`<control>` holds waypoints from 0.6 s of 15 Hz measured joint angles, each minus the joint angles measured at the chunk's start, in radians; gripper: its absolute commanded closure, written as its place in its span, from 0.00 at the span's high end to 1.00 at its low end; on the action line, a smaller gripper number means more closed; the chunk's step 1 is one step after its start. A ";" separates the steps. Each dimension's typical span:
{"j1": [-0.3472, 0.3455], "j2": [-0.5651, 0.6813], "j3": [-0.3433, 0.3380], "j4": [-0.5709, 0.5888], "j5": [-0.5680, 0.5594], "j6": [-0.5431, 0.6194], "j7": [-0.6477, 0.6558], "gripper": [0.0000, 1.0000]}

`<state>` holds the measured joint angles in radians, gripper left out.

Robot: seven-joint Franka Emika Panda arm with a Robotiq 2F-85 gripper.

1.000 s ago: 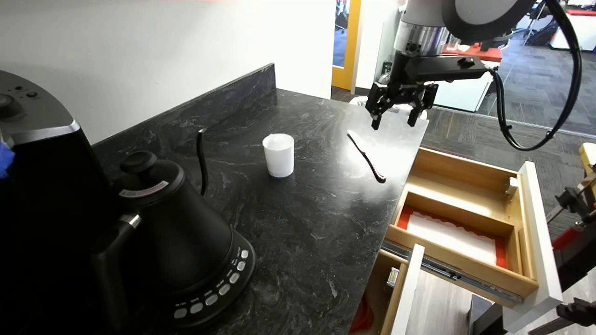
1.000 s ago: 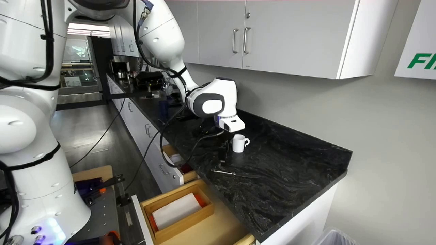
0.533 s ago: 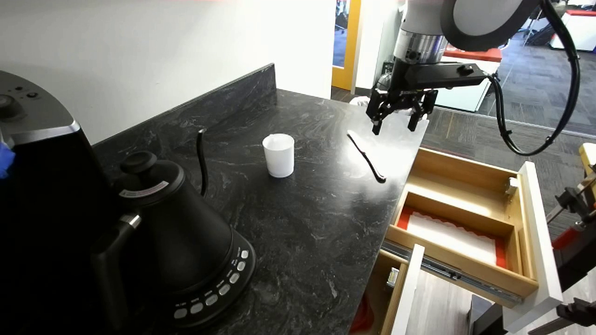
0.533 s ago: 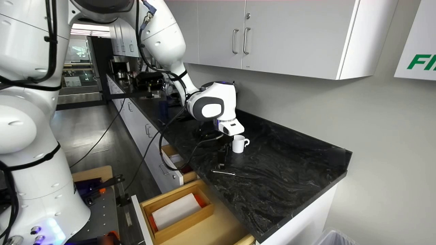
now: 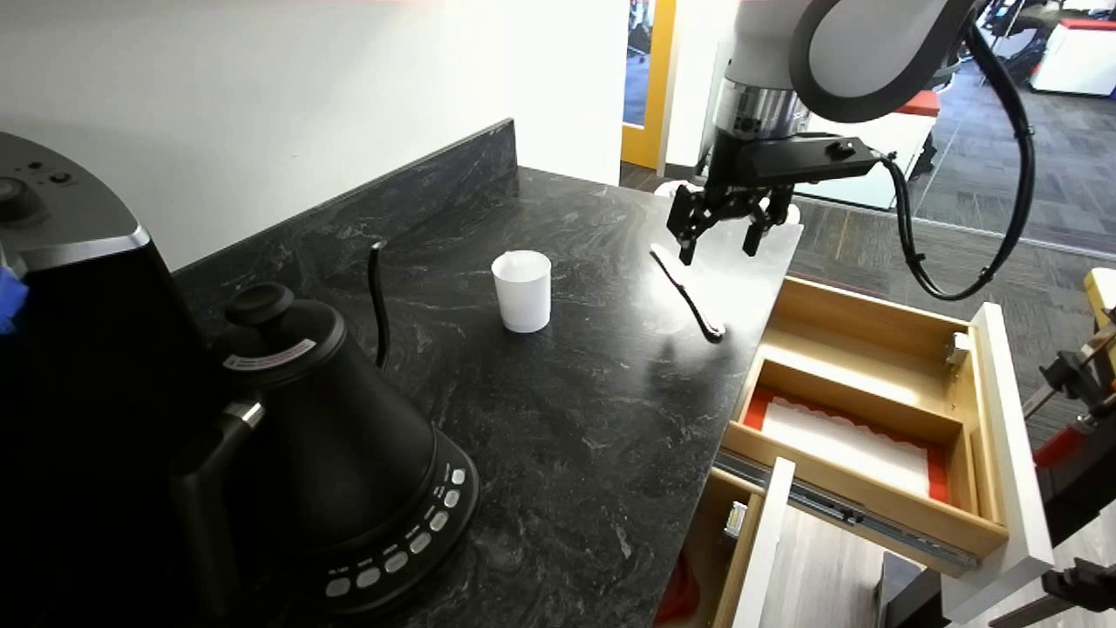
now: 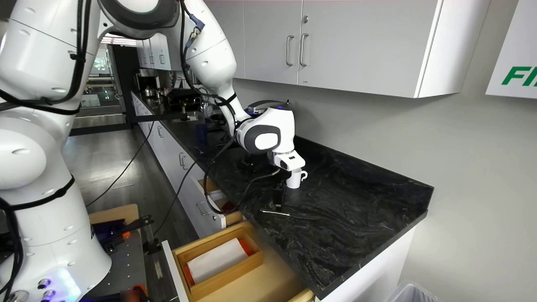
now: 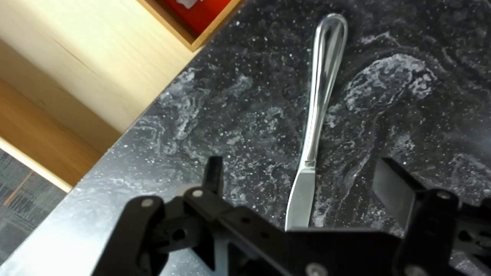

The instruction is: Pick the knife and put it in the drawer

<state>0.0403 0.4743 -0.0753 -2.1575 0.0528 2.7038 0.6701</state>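
Observation:
The knife (image 5: 695,305) lies flat on the dark counter near its edge, a shiny metal table knife with a smooth handle. In the wrist view the knife (image 7: 320,92) points its handle away, and the gripper body hides its blade tip. My gripper (image 7: 299,168) is open, a finger on each side above the blade, with no contact. In an exterior view the gripper (image 5: 719,250) hangs above the counter over the blade end. The light-wood drawer (image 6: 268,283) is pulled out beside the counter. Its inner divider (image 5: 859,397) sets off a compartment with a white and red lining.
A white cup (image 5: 523,292) stands upright on the counter, close to the gripper in an exterior view. A black kettle (image 5: 323,427) sits farther along. The lower drawer (image 5: 772,541) is partly pulled out. Wall cabinets (image 6: 356,42) hang over the counter.
My gripper has come down and shifted over the counter toward the knife, staying open. The knife, cup and drawers have not moved.

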 measured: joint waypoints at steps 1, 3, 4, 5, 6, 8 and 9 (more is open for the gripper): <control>0.003 0.021 0.000 0.023 0.000 0.000 -0.003 1.00; 0.008 0.060 -0.001 0.073 0.000 -0.001 -0.008 1.00; 0.010 0.078 -0.001 0.096 0.000 -0.002 -0.010 1.00; 0.010 0.094 -0.001 0.118 0.000 -0.002 -0.015 1.00; 0.010 0.110 -0.002 0.137 0.000 -0.002 -0.021 1.00; 0.010 0.139 -0.005 0.174 0.001 -0.004 -0.031 1.00; 0.010 0.154 -0.006 0.189 0.001 -0.004 -0.036 1.00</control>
<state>0.0504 0.6282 -0.0817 -1.9684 0.0541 2.6995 0.6340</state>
